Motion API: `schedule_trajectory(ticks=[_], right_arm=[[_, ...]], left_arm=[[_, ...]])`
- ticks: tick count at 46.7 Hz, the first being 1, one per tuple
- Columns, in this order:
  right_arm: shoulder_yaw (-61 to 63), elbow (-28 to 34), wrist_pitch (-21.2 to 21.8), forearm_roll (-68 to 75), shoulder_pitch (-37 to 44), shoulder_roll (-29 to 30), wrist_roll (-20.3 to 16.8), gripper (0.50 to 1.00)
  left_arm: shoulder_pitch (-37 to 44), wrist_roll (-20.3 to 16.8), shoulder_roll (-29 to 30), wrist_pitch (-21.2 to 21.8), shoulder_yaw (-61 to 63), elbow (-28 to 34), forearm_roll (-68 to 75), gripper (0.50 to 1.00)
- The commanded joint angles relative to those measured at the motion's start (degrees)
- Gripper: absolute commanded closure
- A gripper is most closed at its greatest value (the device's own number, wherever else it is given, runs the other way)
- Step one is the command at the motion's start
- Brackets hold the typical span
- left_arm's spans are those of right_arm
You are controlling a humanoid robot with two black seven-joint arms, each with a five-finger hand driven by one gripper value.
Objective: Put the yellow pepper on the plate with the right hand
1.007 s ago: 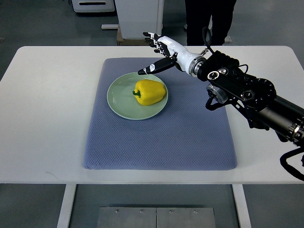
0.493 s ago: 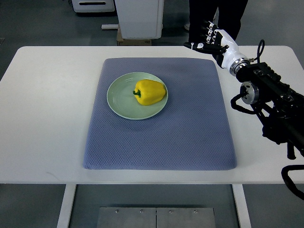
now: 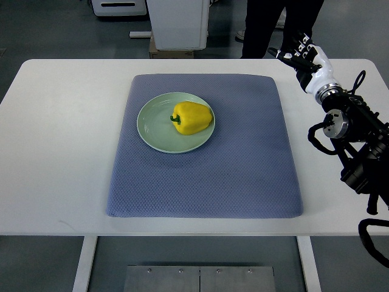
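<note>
Yellow pepper [image 3: 192, 118] resting on the plate [image 3: 152, 131], my right hand [image 3: 306, 53] off to the far side.

The pepper lies on its side in the pale green plate, stem toward my left, on the blue-grey mat [image 3: 206, 176] covering the white desk [image 3: 61, 152]. My right hand hangs above the desk's far right edge, well apart from the plate, its fingers [image 3: 290, 54] loosely spread and holding nothing. A person's legs [image 3: 267, 24] stand beyond the desk.

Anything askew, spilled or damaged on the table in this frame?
Nothing stands out. The yellow pepper lies on its side on the green plate, which sits flat on the grey mat. The right hand is off by the table's far right edge, open and empty.
</note>
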Motion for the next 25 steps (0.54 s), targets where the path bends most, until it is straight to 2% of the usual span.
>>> schedule_trajectory(ticks=[1,13,20,25], right_arm=[[0.07,0.09,0.11,0.04,-0.84,-0.02,-0.02,0.500],[1.83,0.18,0.11,0.82,-3.65,-0.02,0.16,0.500],[1.83,0.18,0.02,10.13,-3.92,0.06,0.07,0.500],[1.30,0.10,0.02,11.73,-4.44,0.15,0.07,0.500]], left_arm=[[0.00,0.00,0.00,0.00,0.00,0.02,0.00,0.500],[0.00,0.00,0.00,0.00,0.00,0.02,0.00,0.500],[0.00,0.00,0.00,0.00,0.00,-0.07,0.00,0.500],[0.00,0.00,0.00,0.00,0.00,0.02,0.00,0.500]])
